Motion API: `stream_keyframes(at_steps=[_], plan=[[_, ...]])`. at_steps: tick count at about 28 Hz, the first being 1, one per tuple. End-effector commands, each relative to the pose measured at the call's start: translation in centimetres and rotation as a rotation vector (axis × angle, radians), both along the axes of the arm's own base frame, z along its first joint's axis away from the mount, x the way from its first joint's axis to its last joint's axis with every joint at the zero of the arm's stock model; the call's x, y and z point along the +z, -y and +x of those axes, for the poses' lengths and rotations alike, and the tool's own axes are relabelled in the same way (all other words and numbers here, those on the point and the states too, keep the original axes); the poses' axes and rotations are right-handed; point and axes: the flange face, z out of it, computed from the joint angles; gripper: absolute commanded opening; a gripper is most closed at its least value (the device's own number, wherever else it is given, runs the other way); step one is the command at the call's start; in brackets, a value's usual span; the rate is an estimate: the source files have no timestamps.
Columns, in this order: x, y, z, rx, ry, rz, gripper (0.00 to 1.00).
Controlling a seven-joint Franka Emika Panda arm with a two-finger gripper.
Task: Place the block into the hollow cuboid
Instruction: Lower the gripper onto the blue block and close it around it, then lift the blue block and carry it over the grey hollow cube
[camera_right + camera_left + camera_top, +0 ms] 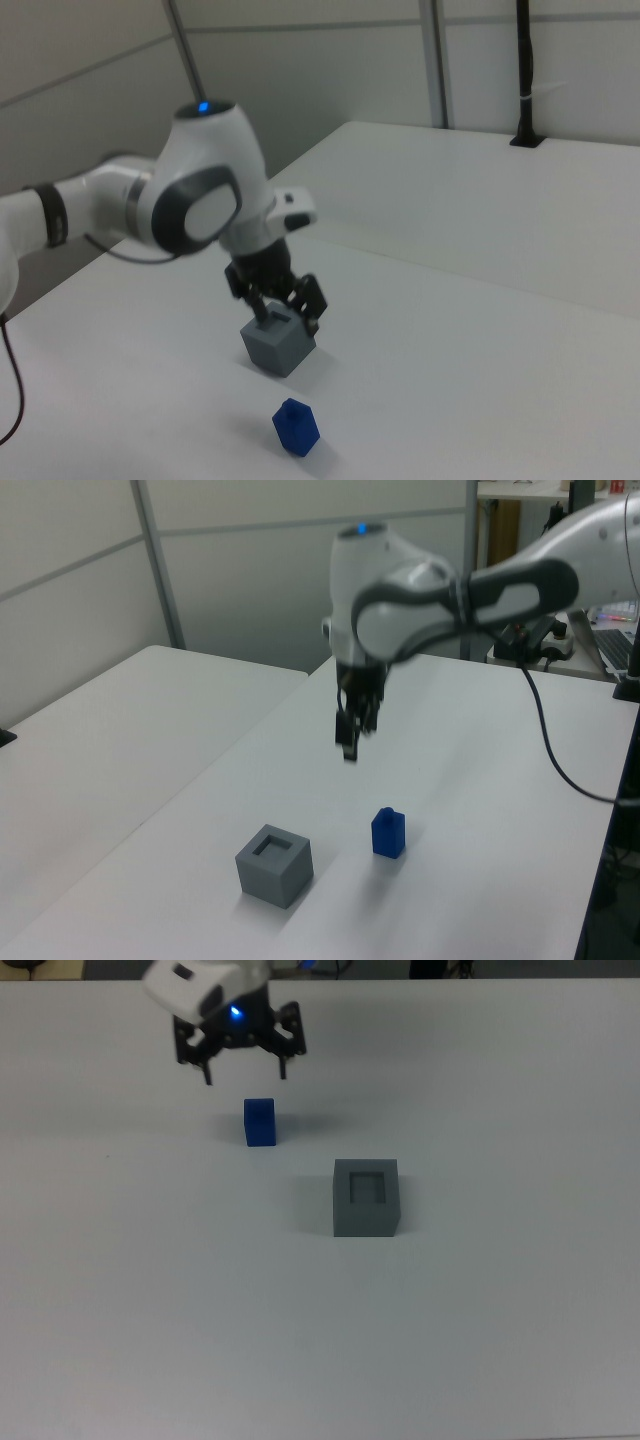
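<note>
The small blue block (260, 1122) stands upright on the white table, also seen in the left view (388, 833) and the right view (296, 427). The grey hollow cuboid (366, 1197) sits apart from it, its square recess facing up and holding nothing (274, 864) (279, 345). My gripper (246, 1068) hangs open in the air above the table, a little beyond the block toward the top view's upper edge, holding nothing (352, 738) (288, 313).
The white table (150, 1290) has a seam running across it. A black cable (560, 770) trails from the arm. Equipment stands on a desk at the left view's far right (540, 635).
</note>
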Motion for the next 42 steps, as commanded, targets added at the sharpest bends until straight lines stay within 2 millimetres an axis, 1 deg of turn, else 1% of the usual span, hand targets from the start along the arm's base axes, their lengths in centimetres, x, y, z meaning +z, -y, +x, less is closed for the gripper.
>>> stream_keyframes(at_steps=[1, 2, 3, 7, 8, 9, 12, 14, 16, 19, 23, 25, 26, 28, 29, 33, 34, 35, 36, 38, 42], plan=[[-3.6, -1.3, -2.1, 0.036, -0.008, 0.005, 1.0], [-4.0, -1.3, -2.1, 0.036, -0.016, 0.004, 1.0], [-5.1, -1.4, -2.0, 0.037, -0.037, 0.001, 1.0], [-6.8, -1.5, -1.9, 0.041, -0.068, -0.012, 1.0], [-7.4, -1.5, -1.8, 0.042, -0.08, -0.017, 1.0], [-8.5, -1.5, -1.8, 0.044, -0.101, -0.023, 1.0], [-9.7, -1.4, -2.0, 0.05, -0.125, -0.036, 1.0], [-11.0, -1.2, -2.2, 0.054, -0.151, -0.053, 1.0], [-11.4, -1.1, -2.2, 0.055, -0.158, -0.058, 1.0], [-12.6, -1.0, -2.1, 0.058, -0.18, -0.069, 1.0], [-13.3, -0.8, -2.1, 0.061, -0.196, -0.09, 1.0], [-13.5, -0.8, -2.1, 0.066, -0.199, -0.101, 0.83], [-13.5, -0.8, -2.1, 0.067, -0.199, -0.103, 0.72], [-13.5, -0.7, -2.0, 0.066, -0.199, -0.104, 0.57], [-13.6, -0.7, -2.0, 0.066, -0.199, -0.104, 0.42], [-14.1, -0.8, -1.9, 0.069, -0.206, -0.107, 0.2], [-14.2, -0.7, -1.9, 0.074, -0.208, -0.115, 0.11], [-14.2, -0.7, -1.9, 0.075, -0.208, -0.118, 0.05], [-14.2, -0.7, -1.9, 0.075, -0.208, -0.118, 0.0], [-14.0, -0.7, -1.9, 0.077, -0.205, -0.118, 0.0], [-12.7, -0.7, -1.6, 0.076, -0.187, -0.115, 0.0]])
